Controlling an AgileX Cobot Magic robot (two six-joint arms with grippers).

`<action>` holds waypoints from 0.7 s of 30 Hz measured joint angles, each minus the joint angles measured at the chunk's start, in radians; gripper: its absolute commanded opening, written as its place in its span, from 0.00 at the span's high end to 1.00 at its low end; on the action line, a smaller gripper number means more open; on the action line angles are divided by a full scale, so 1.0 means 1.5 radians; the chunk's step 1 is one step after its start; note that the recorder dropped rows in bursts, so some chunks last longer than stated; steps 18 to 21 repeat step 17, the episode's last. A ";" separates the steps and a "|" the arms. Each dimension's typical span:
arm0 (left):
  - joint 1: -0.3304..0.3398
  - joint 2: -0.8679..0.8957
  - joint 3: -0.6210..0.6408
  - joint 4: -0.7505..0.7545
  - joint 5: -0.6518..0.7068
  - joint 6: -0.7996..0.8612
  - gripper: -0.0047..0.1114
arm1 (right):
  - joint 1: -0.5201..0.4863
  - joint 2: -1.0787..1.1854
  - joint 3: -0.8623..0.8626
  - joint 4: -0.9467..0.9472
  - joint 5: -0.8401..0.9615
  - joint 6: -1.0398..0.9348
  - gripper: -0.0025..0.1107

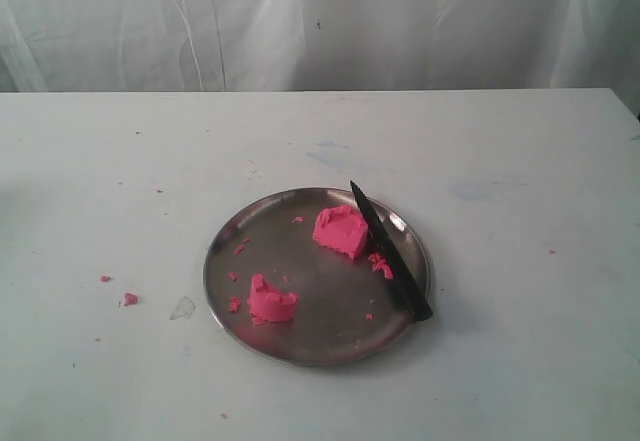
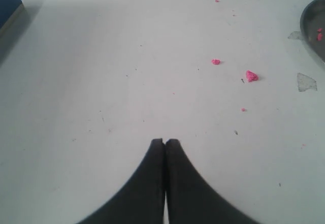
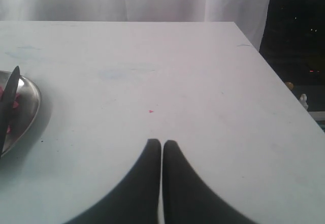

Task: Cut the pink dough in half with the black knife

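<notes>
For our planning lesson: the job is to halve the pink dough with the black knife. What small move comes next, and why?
Probably no further cut; leave things be. The pink dough already lies in two chunks on the metal plate, the black knife lies at its edge, and the left gripper and right gripper are shut and empty.

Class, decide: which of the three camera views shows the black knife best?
The exterior view: the whole black knife lies on the metal plate's right side, tip to handle. The right wrist view catches only part of the knife at its edge; the left wrist view shows none.
</notes>
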 measured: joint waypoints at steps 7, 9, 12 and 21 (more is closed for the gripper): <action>0.000 0.000 0.000 0.000 0.000 0.000 0.96 | 0.000 0.000 0.000 0.000 0.000 0.000 0.97; 0.000 0.000 0.000 0.000 0.000 0.000 0.96 | 0.000 0.000 0.000 0.000 0.000 0.003 0.97; 0.000 0.000 0.000 0.000 0.000 0.000 0.96 | 0.000 0.000 0.000 0.000 0.000 0.005 0.97; 0.000 0.000 0.000 0.000 0.000 0.000 0.96 | 0.000 0.000 0.000 0.000 0.000 0.005 0.97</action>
